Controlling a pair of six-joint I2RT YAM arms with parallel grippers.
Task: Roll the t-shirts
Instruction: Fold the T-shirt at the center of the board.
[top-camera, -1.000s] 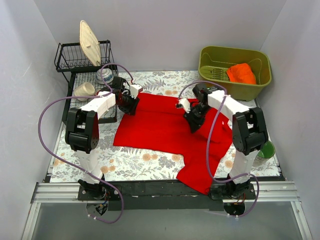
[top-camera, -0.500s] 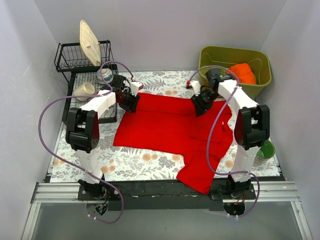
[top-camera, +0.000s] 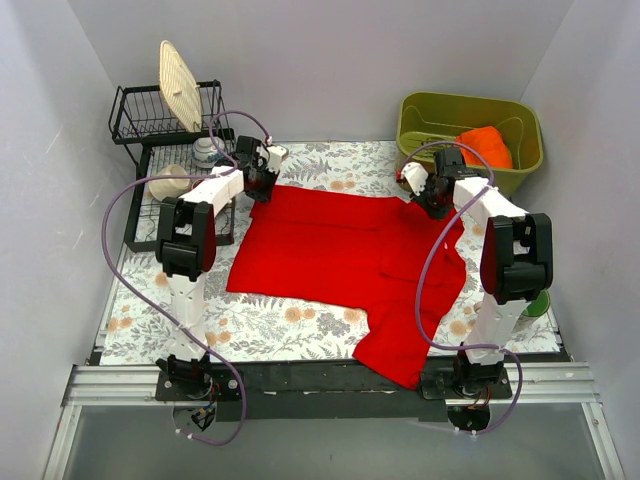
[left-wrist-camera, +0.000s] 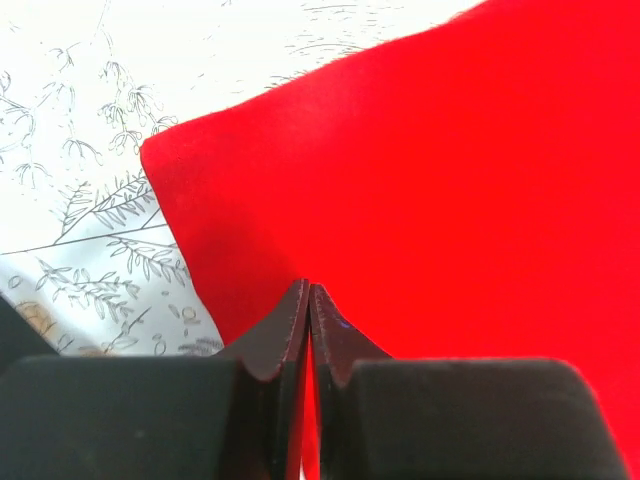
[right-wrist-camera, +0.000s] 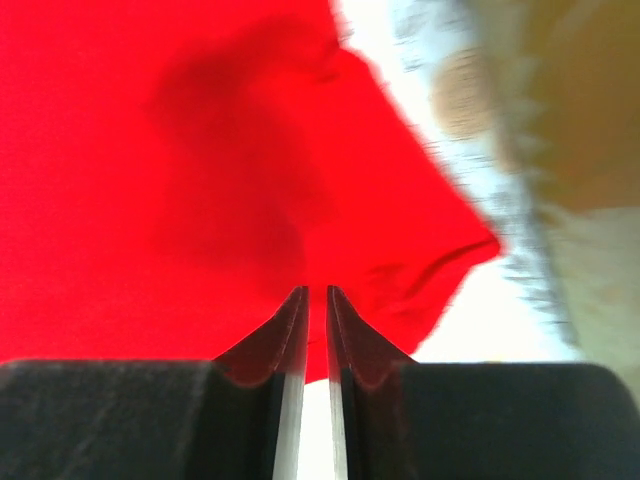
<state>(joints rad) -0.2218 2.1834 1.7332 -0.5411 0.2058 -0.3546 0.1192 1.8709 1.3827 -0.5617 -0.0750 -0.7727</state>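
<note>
The red t-shirt (top-camera: 330, 250) lies spread on the flowered table cover, with one part hanging over the near edge. My left gripper (top-camera: 262, 183) is at its far left corner. In the left wrist view the gripper (left-wrist-camera: 309, 290) is shut, with a sliver of the t-shirt (left-wrist-camera: 450, 180) between the fingers. My right gripper (top-camera: 431, 200) is at the shirt's far right corner. In the right wrist view the gripper (right-wrist-camera: 316, 292) is nearly closed on the edge of the t-shirt (right-wrist-camera: 200, 150), whose wrinkled corner sticks out to the right.
A black dish rack (top-camera: 150, 130) with a plate (top-camera: 180, 85), a bowl (top-camera: 208, 150) and a cup (top-camera: 170, 180) stands at the far left. An olive bin (top-camera: 470, 165) holding an orange cloth (top-camera: 485, 146) is at the far right. A green cup (top-camera: 536, 298) stands by the right arm.
Both grippers moved away from me, the right one also outward. The right one went from the shirt's right side to its far right corner and the left stayed near the far left corner, stretching the far edge wider.
</note>
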